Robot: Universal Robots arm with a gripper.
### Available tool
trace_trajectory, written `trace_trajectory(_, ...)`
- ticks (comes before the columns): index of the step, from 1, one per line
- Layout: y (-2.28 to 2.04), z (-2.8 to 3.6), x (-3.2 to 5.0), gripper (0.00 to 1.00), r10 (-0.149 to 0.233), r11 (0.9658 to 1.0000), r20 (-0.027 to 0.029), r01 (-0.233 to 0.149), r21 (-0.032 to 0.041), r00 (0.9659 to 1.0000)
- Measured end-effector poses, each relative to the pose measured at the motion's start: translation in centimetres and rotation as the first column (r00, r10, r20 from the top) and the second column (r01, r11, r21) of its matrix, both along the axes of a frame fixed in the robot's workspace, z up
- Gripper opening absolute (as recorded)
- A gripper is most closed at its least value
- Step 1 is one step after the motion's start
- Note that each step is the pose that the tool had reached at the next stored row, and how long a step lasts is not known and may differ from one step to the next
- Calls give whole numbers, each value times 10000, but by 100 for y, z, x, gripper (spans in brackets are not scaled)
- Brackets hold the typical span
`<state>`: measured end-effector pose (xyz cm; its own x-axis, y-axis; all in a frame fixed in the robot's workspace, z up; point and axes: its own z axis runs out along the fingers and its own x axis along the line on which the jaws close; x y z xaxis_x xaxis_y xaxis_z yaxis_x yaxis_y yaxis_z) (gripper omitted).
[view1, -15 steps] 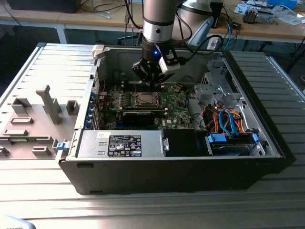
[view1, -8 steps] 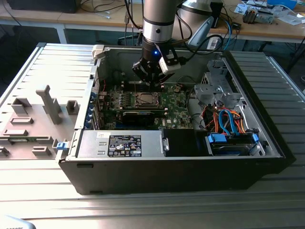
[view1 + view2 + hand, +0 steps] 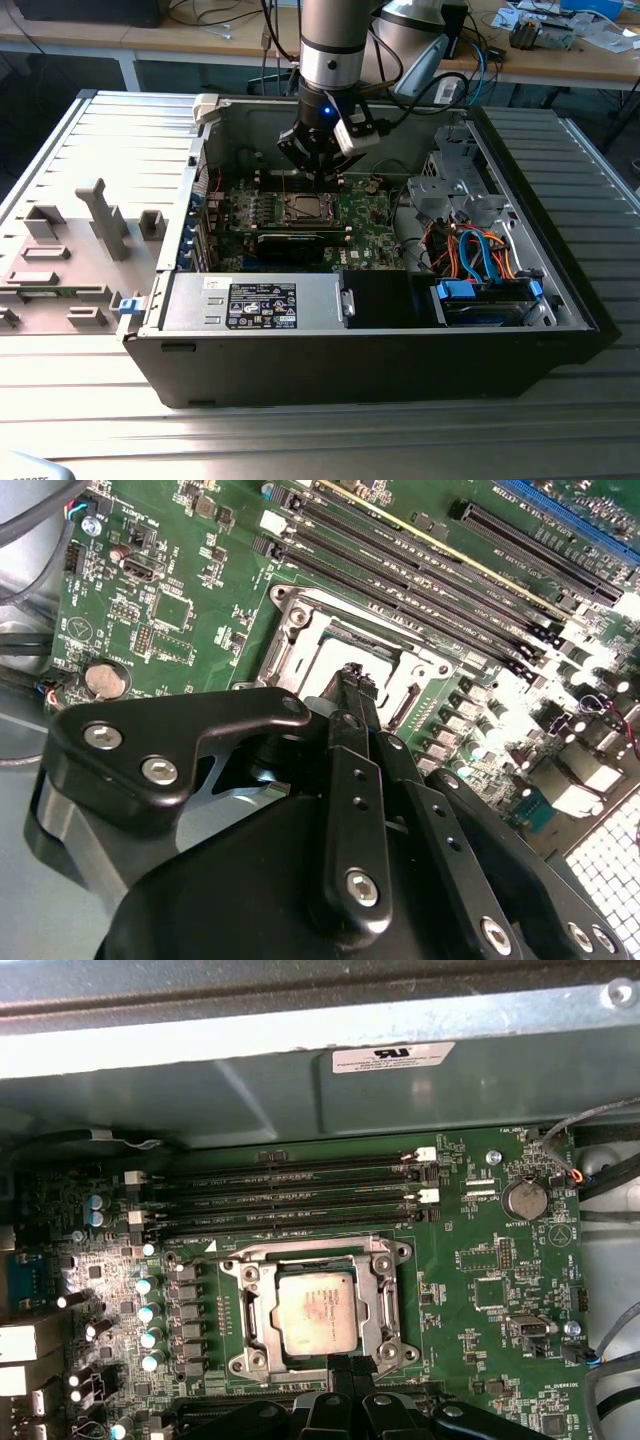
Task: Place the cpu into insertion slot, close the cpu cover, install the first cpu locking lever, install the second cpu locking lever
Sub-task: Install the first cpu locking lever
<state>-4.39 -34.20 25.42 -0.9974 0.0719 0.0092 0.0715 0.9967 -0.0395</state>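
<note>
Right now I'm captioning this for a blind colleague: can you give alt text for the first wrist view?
The cpu sits in the insertion slot on a green motherboard, framed by the silvery cpu cover. The gripper hangs at the socket's near edge, its black fingers together. Four memory slots run beyond the socket, with a coin battery to one side.

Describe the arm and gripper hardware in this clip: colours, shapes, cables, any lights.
The arm is a silvery cylindrical tube ending in a black wrist section with a small blue light. Black cables run alongside it. The gripper is matte black: chunky linkage plates joined by silver hex-socket screws, tapering to narrow fingers. A light grey bracket sits at the wrist in the exterior view.
</note>
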Motion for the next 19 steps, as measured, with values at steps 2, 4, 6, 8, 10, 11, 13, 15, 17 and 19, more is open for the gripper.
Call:
trace_trajectory(2,0,0,0,11,24,10000,0,-24,0,10000)
trace_trajectory(4,0,0,0,11,42,10000,0,-42,0,10000)
trace_trajectory(6,0,0,0,11,59,10000,0,-59,0,10000)
trace_trajectory(8,0,0,0,11,76,10000,0,-76,0,10000)
trace_trajectory(10,0,0,0,11,94,10000,0,-94,0,10000)
trace_trajectory(11,0,0,0,11,102,9999,0,-102,0,9999)
trace_trajectory(13,0,0,0,11,125,9999,0,-125,0,9999)
trace_trajectory(15,0,0,0,11,160,9999,0,-160,1,9999)
trace_trajectory(17,0,0,0,11,192,9998,0,-192,0,9998)
trace_trajectory(19,0,0,0,11,220,9998,0,-220,0,9998)
